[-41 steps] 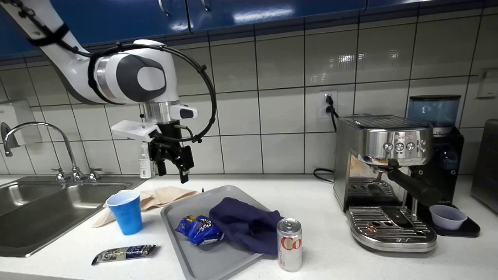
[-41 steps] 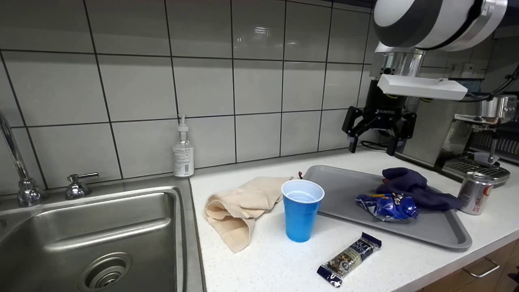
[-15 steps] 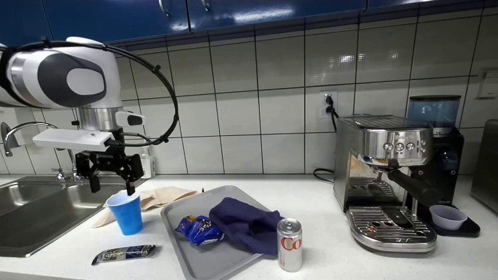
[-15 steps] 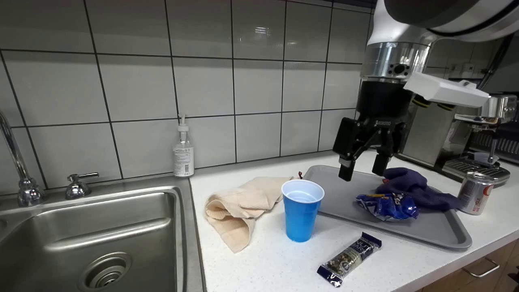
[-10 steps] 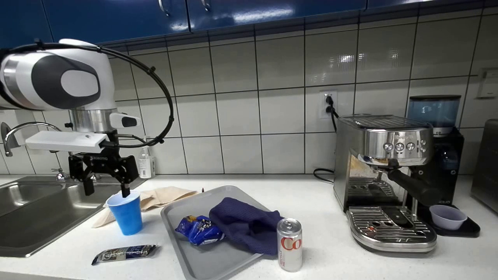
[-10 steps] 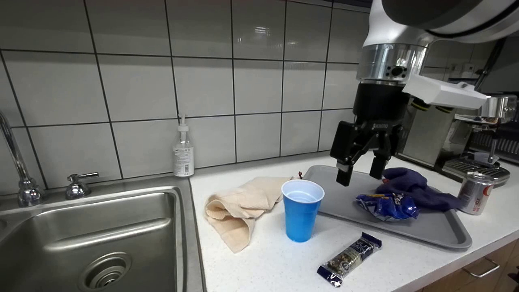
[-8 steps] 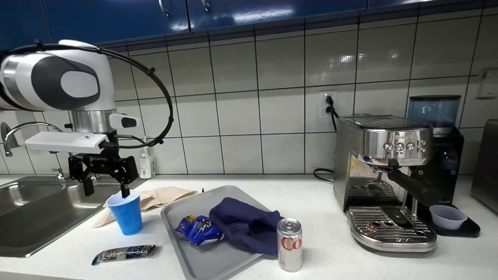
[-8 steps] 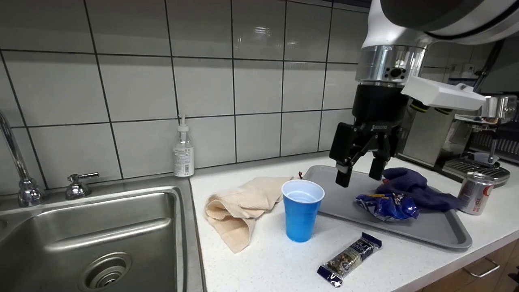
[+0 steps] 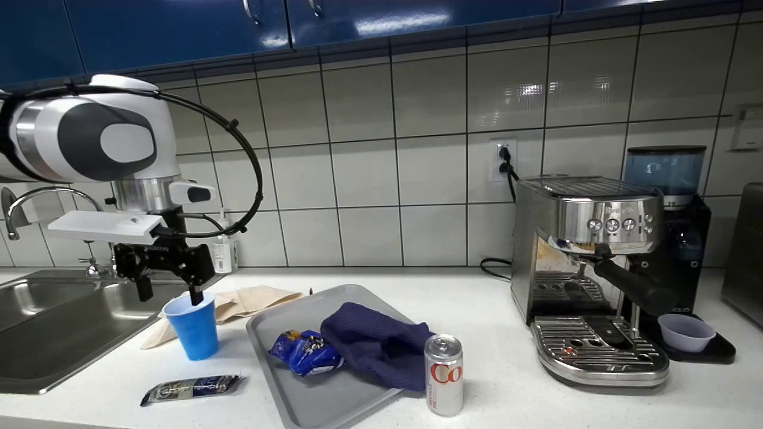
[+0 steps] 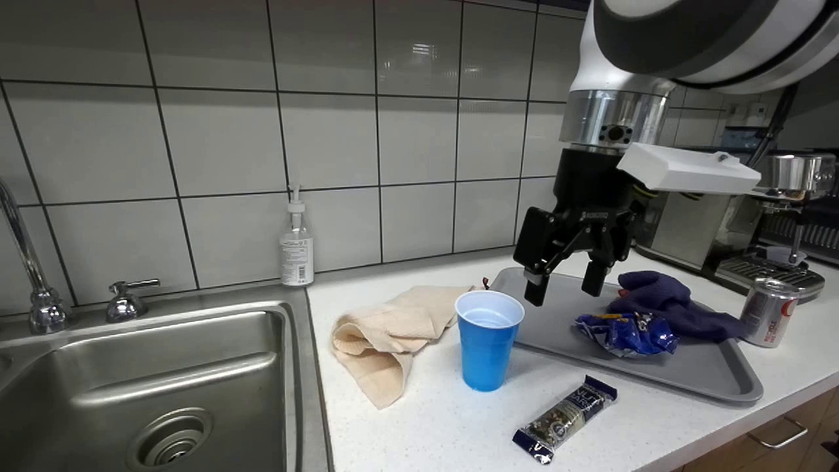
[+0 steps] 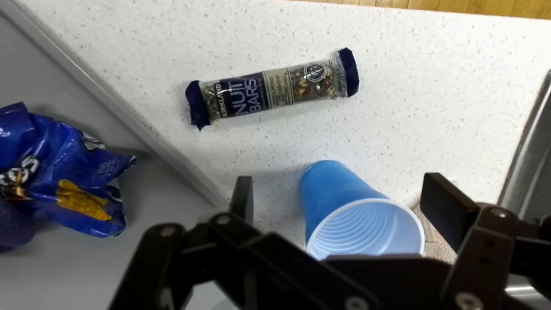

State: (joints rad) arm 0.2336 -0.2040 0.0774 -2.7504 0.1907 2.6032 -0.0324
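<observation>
In an exterior view, gripper (image 9: pixel 171 294) hangs tips down over counter (image 9: pixel 501 369) nr sink (image 9: pixel 65 339), fingers (image 9: pixel 197 294) wide apart; 1 tip overlaps mouth of blue cup (image 9: pixel 197 335) as seen here. Cup stands upright btwn sink & L edge of tray (image 9: pixel 334 400). Beige cloth (image 9: pixel 256 301) just behind it, nut bar (image 9: pixel 191 389) in front, nr counter's front edge. On tray: chip bag (image 9: pixel 307 353) & purple cloth (image 9: pixel 381 345), latter hanging over tray's R edge; soda can (image 9: pixel 444 378) just outside that edge. Coffee machine (image 9: pixel 596 208) further R on counter, small bowl (image 9: pixel 686 333) just beside it

In an exterior view, soap bottle (image 10: pixel 297 255) sits at sink's back corner by tiled wall (image 10: pixel 229 144), tap (image 10: pixel 47 311) further L. Fingers wide here too, seen in front of tray's back corner; small gap btwn nearest tip & cup rim, so apart. Nut bar slantwise btwn cup & counter's front edge

Wrist view: fingers show at btm, spread wide, cup seen btwn them & lower down, mouth up. Nut bar label up, twd counter's front edge; chip bag on tray, 1 end nr tray's edge; sink rim at R
</observation>
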